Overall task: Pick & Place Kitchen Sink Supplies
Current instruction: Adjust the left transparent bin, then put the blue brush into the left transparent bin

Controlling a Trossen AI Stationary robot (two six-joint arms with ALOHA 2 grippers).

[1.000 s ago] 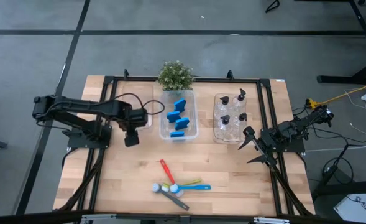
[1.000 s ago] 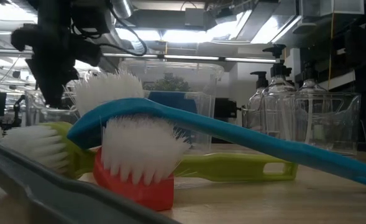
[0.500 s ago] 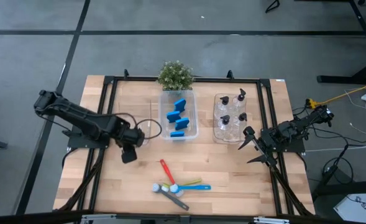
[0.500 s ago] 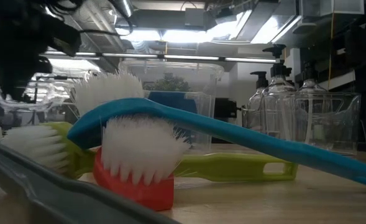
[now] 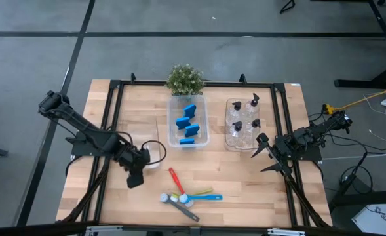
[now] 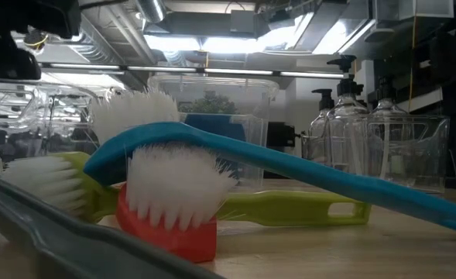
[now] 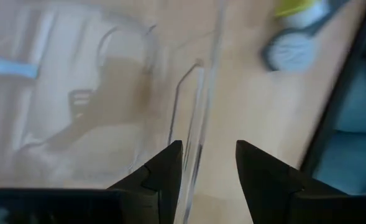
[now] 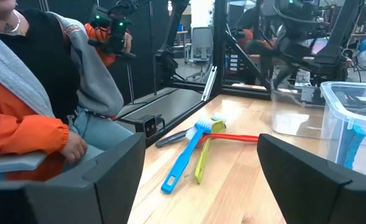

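1. Since the earlier frame, the left gripper (image 5: 135, 178) has been swung from beside the sponge bin toward the table's front, and the empty clear bin (image 5: 154, 152) has been dragged along with it, nearer the brushes (image 5: 186, 194).
2. The left claw is pinched on the empty bin's clear wall; the right gripper (image 5: 263, 156) is parked spread wide at the right edge, holding nothing.
3. Done, as judged: the blue sponges (image 5: 188, 124) are seen in the middle bin (image 5: 206, 121) and the pump bottles (image 5: 245, 118) in the right bin (image 5: 229, 141).
4. Left, as judged: all four brushes are still piled loose on the wood; none is binned.
5. Only in the left wrist view is the clear wall (image 7: 195, 155) shown between the fingers.
6. Only in the low view is the stacking shown: the blue brush (image 6: 289, 167) is laid over the red brush head (image 6: 173, 232), with the yellow-green brush (image 6: 289, 209) beneath and the grey brush (image 6: 57, 240) nearest.
7. Only in the right wrist view is a seated person (image 8: 33, 93) shown beside the table.
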